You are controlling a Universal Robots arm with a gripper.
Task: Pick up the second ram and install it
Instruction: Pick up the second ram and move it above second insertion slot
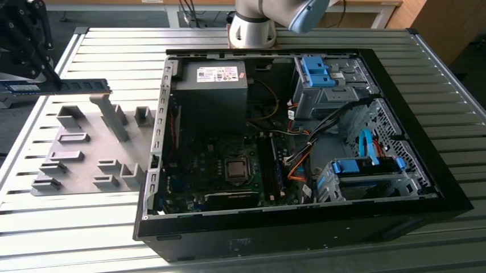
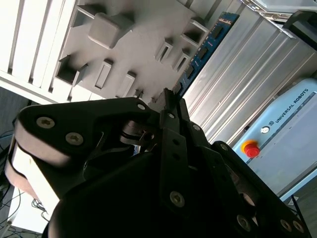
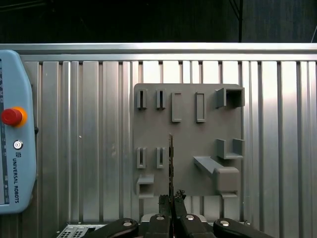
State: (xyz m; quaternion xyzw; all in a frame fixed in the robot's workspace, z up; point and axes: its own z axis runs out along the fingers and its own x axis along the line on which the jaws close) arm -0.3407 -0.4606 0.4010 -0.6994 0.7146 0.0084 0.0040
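The black gripper (image 1: 52, 84), partly cut off from sight, had its fingers clenched on the thin blue circuit-board ram stick (image 1: 82, 86). The stick was level above the grey fixture tray (image 1: 85, 162) near the table's (image 1: 68, 227) edge, its long axis pointing toward the open black computer case (image 1: 304, 239).

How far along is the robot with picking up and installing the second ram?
Pickup looks done: the gripper is shut on the second ram, holding it over the grey holder tray. Installing is left: the stick is outside the open computer case, not in a motherboard slot.
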